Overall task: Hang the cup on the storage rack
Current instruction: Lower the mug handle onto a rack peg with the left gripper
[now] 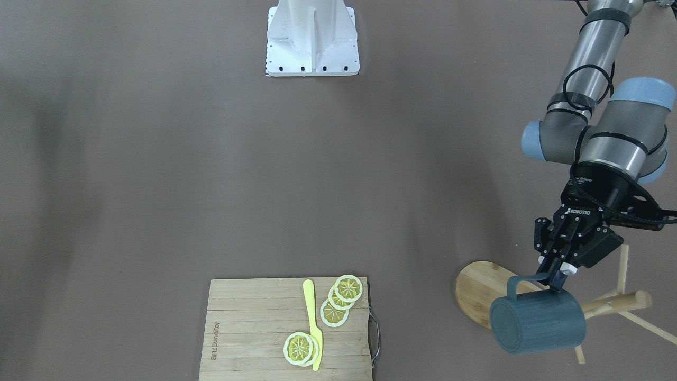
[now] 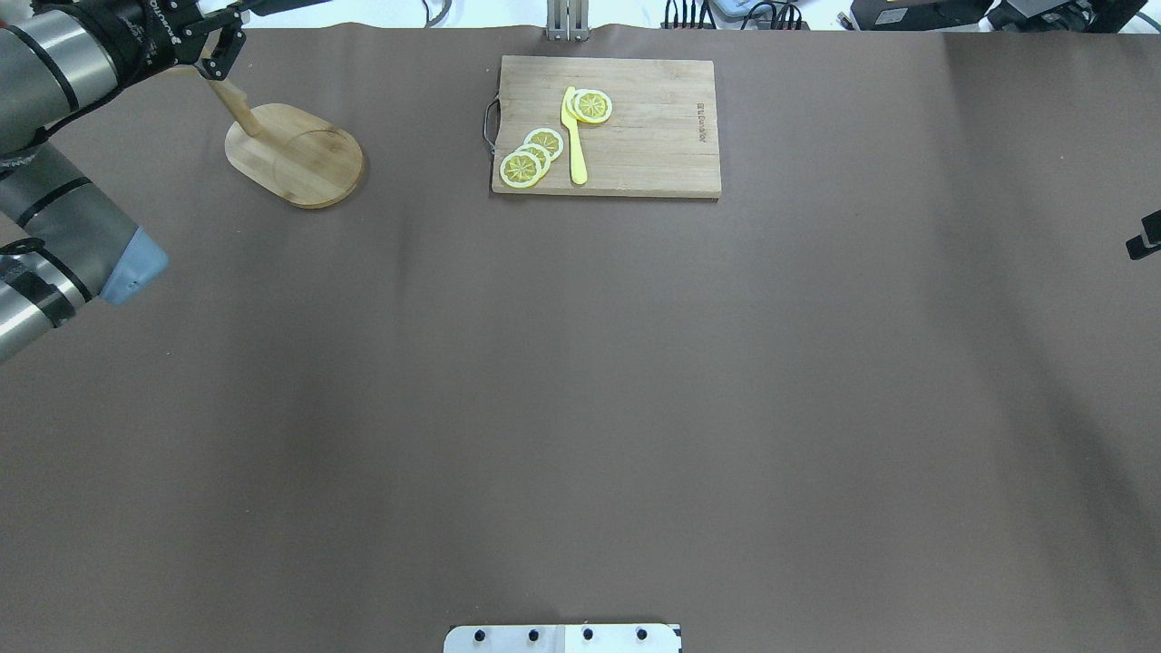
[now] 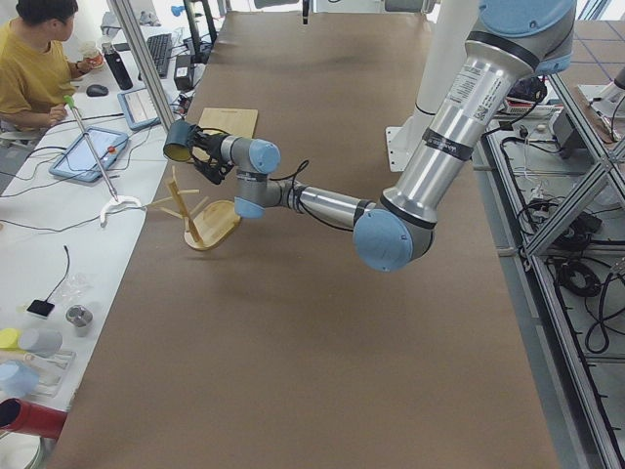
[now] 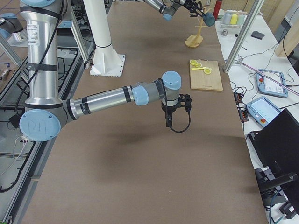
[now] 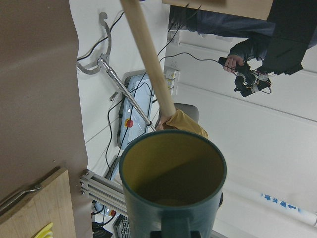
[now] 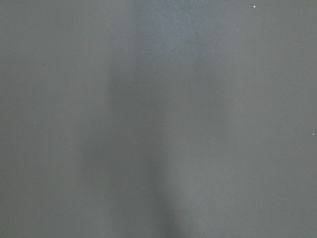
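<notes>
Front view shows left pincer (image 1: 555, 279) seemingly clamped on the cup (image 1: 537, 321); overhead crops cup out.

Robot lab, aluminium frames (image 3: 148, 63) (cables (image 3: 586, 278), tablets (image 3: 93, 154))

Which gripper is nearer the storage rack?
Left. The left gripper is up by the top of the storage rack, jaws shut on the handle of the cup. The right gripper hangs over the table, on the far side of the cutting board from the rack.
</notes>
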`<action>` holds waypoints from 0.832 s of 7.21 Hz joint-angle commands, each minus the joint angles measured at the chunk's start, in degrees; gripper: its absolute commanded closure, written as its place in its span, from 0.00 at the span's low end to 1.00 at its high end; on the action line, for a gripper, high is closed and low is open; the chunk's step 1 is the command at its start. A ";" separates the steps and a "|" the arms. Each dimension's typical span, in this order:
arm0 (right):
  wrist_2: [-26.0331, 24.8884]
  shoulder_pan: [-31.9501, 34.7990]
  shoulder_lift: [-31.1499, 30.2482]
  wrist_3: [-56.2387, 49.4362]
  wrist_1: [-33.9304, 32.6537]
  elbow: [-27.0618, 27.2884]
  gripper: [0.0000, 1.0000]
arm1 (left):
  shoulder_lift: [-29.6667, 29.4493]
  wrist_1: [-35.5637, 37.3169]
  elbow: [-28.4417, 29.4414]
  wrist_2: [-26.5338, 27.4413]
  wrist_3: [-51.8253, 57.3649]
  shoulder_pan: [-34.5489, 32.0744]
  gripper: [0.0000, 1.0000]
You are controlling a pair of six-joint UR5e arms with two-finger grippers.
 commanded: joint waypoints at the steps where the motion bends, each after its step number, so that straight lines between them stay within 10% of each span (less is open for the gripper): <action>1: -0.01 0.03 -0.09 -0.03 0.00 0.37 0.00 | 0.17 -0.34 0.90 1.65 -5.17 -0.55 1.00; 6: -0.01 -0.06 -0.09 0.06 0.00 0.37 0.00 | 1.75 -0.34 2.84 2.00 -12.63 -1.26 1.00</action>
